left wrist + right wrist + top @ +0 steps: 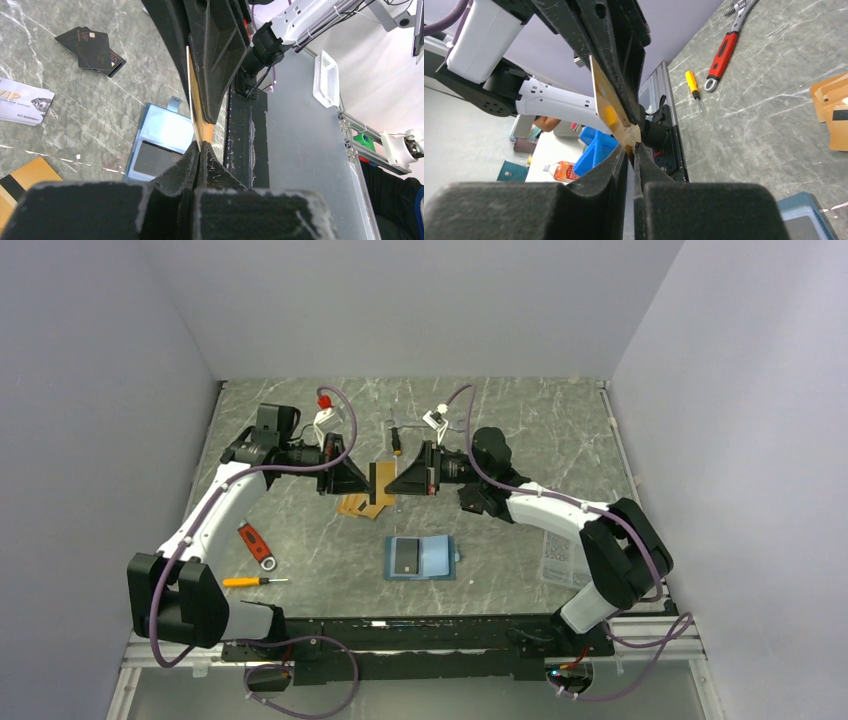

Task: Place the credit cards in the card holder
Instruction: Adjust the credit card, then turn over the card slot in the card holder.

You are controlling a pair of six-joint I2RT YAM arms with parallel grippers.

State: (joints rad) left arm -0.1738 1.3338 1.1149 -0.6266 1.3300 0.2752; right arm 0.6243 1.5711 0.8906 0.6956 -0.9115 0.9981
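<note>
An orange-gold credit card [196,115] is held flat above the table, between my two grippers. My left gripper [200,147] is shut on one end of it. My right gripper [633,149] is closing on the opposite corner [609,105]. In the top view the two grippers meet nose to nose at the card [383,483]. The teal-blue card holder [438,558] lies open on the table in front of them, with a dark card [407,556] in its left pocket. More orange-gold cards [358,505] lie under the grippers.
A red-handled tool [257,545] and a yellow screwdriver [255,581] lie at the left front. A clear printed packet [560,560] lies by the right arm. Dark cards [90,45] and a white VIP card [22,102] show in the left wrist view.
</note>
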